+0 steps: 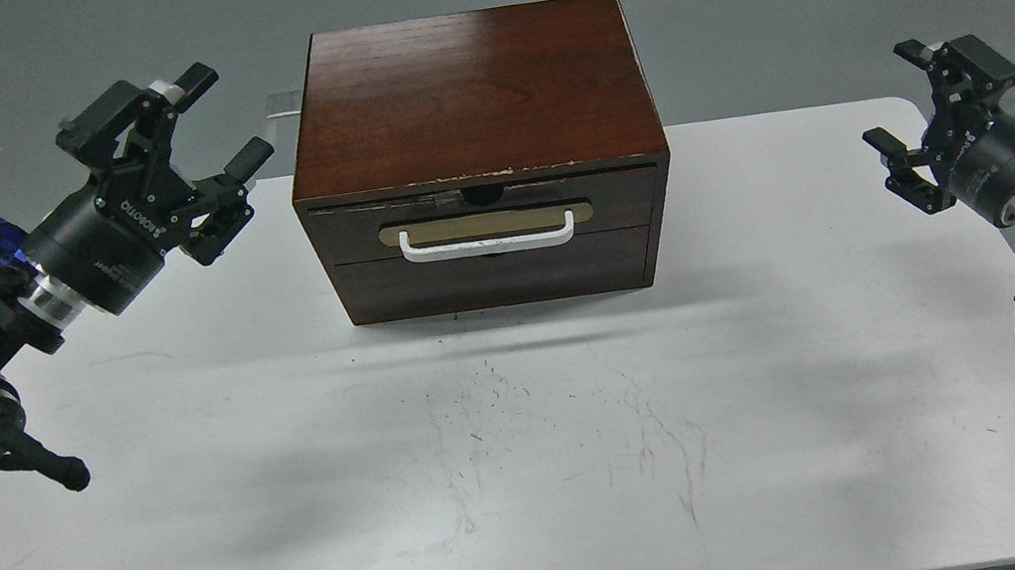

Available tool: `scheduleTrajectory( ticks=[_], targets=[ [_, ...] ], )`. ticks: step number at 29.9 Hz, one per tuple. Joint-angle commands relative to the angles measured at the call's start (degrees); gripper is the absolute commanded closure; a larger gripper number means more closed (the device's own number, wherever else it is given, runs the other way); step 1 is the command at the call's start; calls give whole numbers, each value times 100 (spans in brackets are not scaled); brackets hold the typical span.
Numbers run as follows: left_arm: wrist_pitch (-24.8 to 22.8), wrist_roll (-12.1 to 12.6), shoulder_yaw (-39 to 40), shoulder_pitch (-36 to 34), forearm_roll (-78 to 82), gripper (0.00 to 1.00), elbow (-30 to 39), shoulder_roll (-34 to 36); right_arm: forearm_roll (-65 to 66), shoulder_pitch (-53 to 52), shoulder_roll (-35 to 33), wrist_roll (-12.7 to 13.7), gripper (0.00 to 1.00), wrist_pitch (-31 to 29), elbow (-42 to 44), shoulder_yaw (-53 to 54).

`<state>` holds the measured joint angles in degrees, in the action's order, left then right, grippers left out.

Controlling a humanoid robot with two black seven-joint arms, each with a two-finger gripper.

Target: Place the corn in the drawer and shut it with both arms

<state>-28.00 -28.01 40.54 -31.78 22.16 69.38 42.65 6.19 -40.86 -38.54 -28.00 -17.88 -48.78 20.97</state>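
The drawer (487, 218), dark reddish-brown with a white bar handle (489, 238) on a tan plate, sits flush in the front of a wooden box (468, 90) at the back middle of the white table (531, 442). The corn is not in view. My left gripper (226, 116) is open and empty, raised to the left of the box, apart from it. My right gripper (900, 98) is open and empty, raised near the table's right edge, well clear of the box.
A plain lower front panel (496, 275) lies below the drawer. The table top in front of the box shows only scratch marks (570, 436). Grey floor lies behind the table.
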Motion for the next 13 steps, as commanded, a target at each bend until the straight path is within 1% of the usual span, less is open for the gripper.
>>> scheduleTrajectory(
  ticks=[1,2,3,5,11,13],
  targets=[
    [0,1,7,172,-352,0,-232,-55,-74,26,162,0,0,4,0,39],
    [0,1,7,259,-396,0,-328,-81,-74,43,241,0,0,4,0,48],
    [0,119,15,339,-397,0,-390,-116,-74,61,320,0,0,4,0,48],
    [0,181,15,427,-397,0,-469,-169,-74,61,417,0,0,4,0,31],
    [0,182,15,602,-397,0,-557,-187,-74,70,496,0,0,-14,-26,30],
    [0,138,15,638,-397,0,-566,-187,-74,105,496,0,0,-31,-35,30]
  ],
)
